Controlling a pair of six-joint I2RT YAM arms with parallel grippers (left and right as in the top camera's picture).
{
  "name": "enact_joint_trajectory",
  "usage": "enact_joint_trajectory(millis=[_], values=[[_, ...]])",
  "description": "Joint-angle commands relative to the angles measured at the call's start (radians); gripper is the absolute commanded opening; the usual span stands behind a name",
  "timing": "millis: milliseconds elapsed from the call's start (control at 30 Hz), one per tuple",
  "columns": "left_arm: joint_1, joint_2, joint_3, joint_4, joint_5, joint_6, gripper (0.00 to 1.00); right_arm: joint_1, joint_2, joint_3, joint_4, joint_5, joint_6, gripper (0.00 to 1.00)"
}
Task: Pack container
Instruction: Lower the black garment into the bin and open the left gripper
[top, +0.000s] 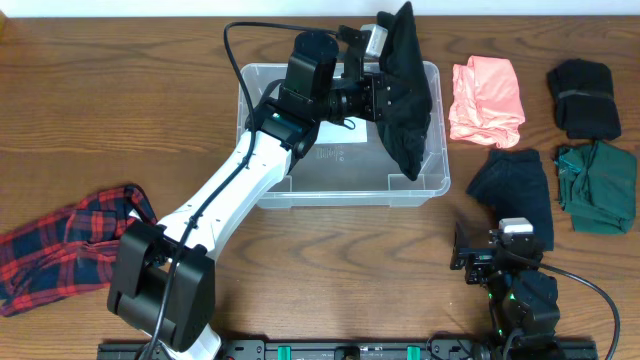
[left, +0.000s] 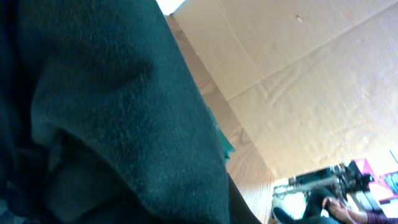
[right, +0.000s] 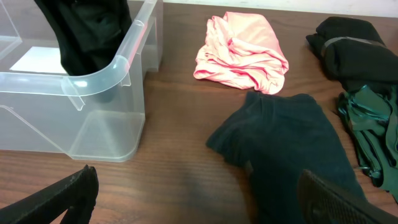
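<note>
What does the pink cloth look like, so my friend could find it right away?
Find the clear container in the middle of the wooden table. Just off its right end lies the pink cloth, folded into a rough, wrinkled rectangle. The other cloths nearby are black or dark green; it alone is bright.

Nothing here can be read. The only print is just below the white label (top: 327, 155) lying on the base of the container (top: 350, 200), left of that container's middle (from overhead it is a few dark marks, far too small to make out). In the right wrist view the same label is a plain white patch inside the container.
</note>
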Motion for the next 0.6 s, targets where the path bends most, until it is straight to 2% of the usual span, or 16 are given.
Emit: enact_joint_trajectory(millis=[0, 400, 567], values=[[0.005, -0.002, 0.019, 0.03, 0.091, 0.066, 0.06, -0.008, -0.002, -0.002, -0.002, 0.002, 0.003, 0.99], [0.005, 0.0, 0.02, 0.102, 0.229, 0.101, 0.06, -0.008, -0.002, -0.002, -0.002, 0.002, 0.003, 0.99], [0.005, 0.0, 0.02, 0.069, 0.232, 0.107, 0.07, -0.008, -0.002, -0.002, -0.002, 0.002, 0.003, 0.99]])
